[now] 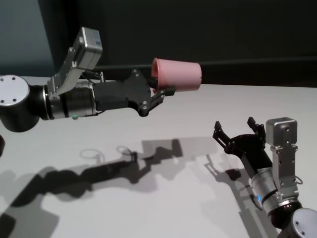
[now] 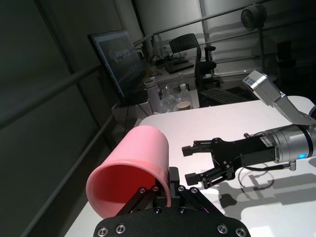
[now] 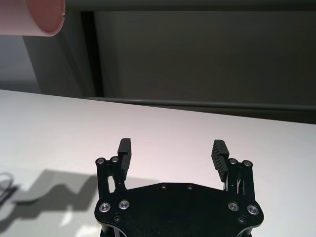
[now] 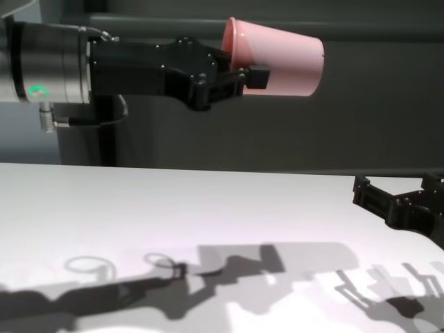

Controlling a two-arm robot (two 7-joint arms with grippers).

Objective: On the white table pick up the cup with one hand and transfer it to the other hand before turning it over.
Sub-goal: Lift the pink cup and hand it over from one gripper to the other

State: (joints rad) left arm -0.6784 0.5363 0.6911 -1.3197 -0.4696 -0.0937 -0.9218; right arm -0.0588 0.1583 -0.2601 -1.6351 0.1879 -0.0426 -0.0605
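Left claw [image 1: 166, 91] clamps only the cup [image 1: 177, 74] rim above the surface [image 1: 148, 198]; right claw [image 1: 237, 130], spread lower and off to the right, is well clear of the cup.

pink cup [image 1: 177, 74], white table [image 1: 148, 198], black gripper [image 1: 237, 128]

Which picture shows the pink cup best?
The chest view: the whole cup lies sideways above the table in the left gripper. The head view shows it smaller, the left wrist view mostly its open mouth, the right wrist view just a corner.
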